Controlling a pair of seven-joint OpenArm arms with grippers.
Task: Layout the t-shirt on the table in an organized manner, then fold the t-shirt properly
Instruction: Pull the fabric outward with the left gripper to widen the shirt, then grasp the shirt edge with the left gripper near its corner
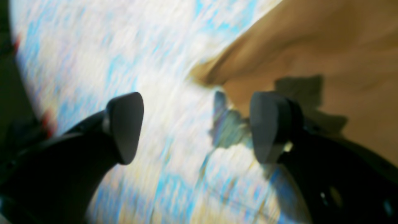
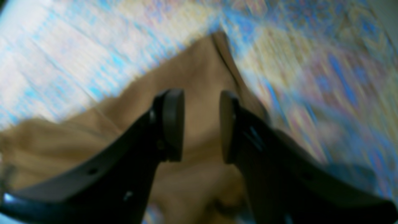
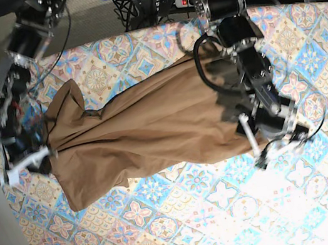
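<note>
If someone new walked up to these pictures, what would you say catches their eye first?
Most likely the t-shirt, a plain tan-brown sheet spread crumpled across the middle of the table, whose pastel diamond tiles are the loudest thing around it. Next come the two arms at the cloth's ends: the left gripper wide open just off one edge, and the right gripper over the fabric with its jaws apart.

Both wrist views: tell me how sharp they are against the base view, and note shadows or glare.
Left wrist view: table smeared by motion blur, washed pale; the left claw casts a dark shadow on the t-shirt. Right wrist view: pattern also streaked, the right claw fairly crisp over tan cloth. Base view: sharp tiles, bright glare on the table's near edge.
</note>
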